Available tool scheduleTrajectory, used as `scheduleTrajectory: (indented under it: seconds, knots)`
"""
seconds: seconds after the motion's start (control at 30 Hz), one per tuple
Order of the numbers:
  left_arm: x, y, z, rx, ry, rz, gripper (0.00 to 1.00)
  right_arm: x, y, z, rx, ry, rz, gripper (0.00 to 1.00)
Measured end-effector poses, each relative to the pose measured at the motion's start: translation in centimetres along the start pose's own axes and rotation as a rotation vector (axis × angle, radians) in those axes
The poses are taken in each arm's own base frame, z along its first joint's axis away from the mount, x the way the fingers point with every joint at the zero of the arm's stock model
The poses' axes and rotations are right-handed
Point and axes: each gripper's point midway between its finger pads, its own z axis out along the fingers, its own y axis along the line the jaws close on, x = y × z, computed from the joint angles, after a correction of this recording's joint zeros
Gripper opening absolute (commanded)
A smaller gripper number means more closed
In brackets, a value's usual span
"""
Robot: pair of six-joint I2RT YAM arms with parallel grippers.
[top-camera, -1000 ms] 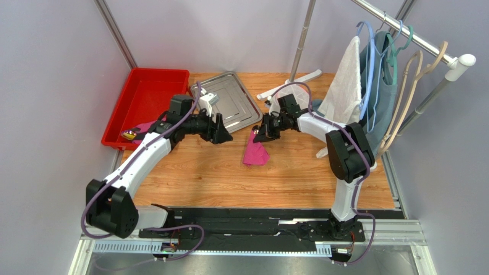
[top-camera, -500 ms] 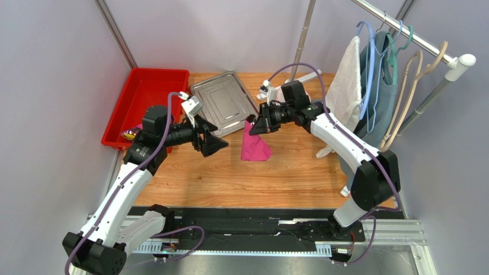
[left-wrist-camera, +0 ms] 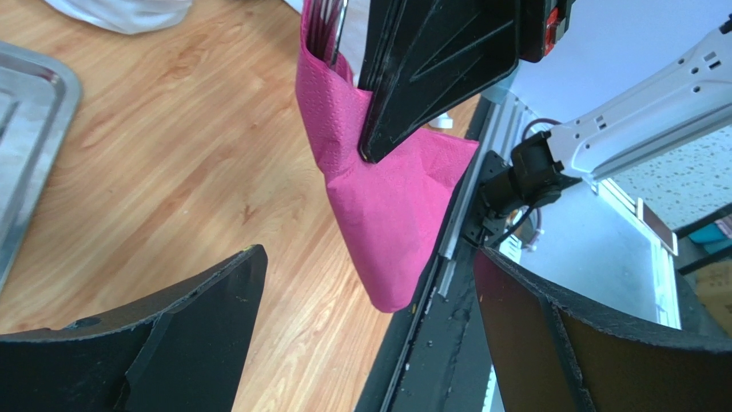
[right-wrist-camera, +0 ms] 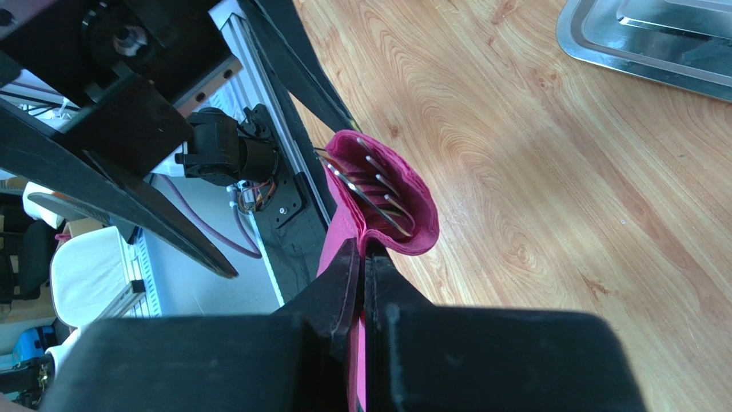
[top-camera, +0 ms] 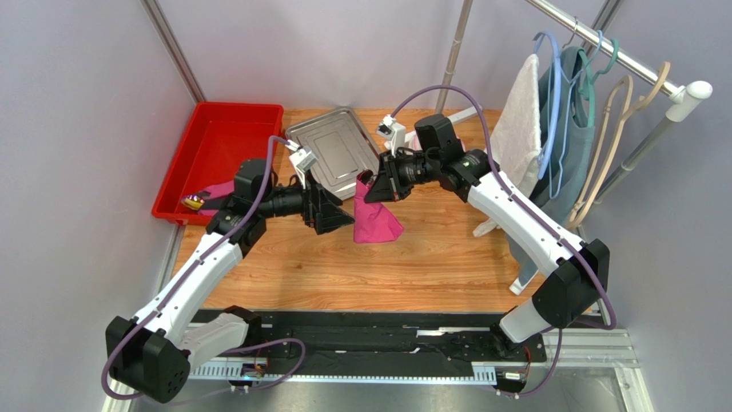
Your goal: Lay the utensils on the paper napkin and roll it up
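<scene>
My right gripper point(top-camera: 371, 190) is shut on the magenta-pink paper napkin point(top-camera: 375, 219) and holds it lifted above the wooden table. The napkin hangs folded like a pouch, with the silver utensils point(right-wrist-camera: 371, 189) lying inside its upper fold. In the right wrist view the napkin point(right-wrist-camera: 404, 210) is pinched between my closed fingers. My left gripper point(top-camera: 342, 216) is open and empty, just left of the hanging napkin point(left-wrist-camera: 387, 215). In the left wrist view, utensil tips point(left-wrist-camera: 331, 26) stick out of the napkin's top, beside the right gripper's fingers point(left-wrist-camera: 412, 77).
A steel tray point(top-camera: 335, 154) lies on the table behind the grippers. A red bin point(top-camera: 216, 154) stands at the far left with small items in it. A rack with hangers, a white towel point(top-camera: 520, 120) and clothes stands at the right.
My right gripper has raised the napkin with the utensils off the table and carried it left. My left gripper has moved up and is now closer to the napkin.
</scene>
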Motion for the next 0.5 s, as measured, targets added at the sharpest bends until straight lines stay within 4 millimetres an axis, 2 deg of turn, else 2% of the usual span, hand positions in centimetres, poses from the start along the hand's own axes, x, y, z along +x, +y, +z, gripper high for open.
scheduleTrajectory:
  seconds: [0.2, 0.3, 0.33, 0.37, 0.5]
  knots:
    - [0.7, -0.2, 1.1, 0.031, -0.001, -0.034, 0.83, 0.5, 1.2, 0.6, -0.022, 0.019, -0.011, 0.00]
    - [0.8, -0.3, 1.6, 0.046, -0.006, -0.042, 0.72, 1.0, 2.1, 1.0, -0.040, 0.034, -0.016, 0.00]
    - [0.8, -0.4, 1.7, 0.052, -0.006, -0.044, 0.64, 1.1, 2.3, 1.1, -0.044, 0.037, -0.016, 0.00]
    - [0.9, -0.5, 1.8, 0.057, -0.007, -0.043, 0.60, 1.1, 2.5, 1.2, -0.047, 0.040, -0.015, 0.00]
    - [1.3, -0.5, 2.1, 0.066, -0.013, -0.054, 0.57, 1.4, 3.0, 1.4, -0.058, 0.048, -0.008, 0.00]
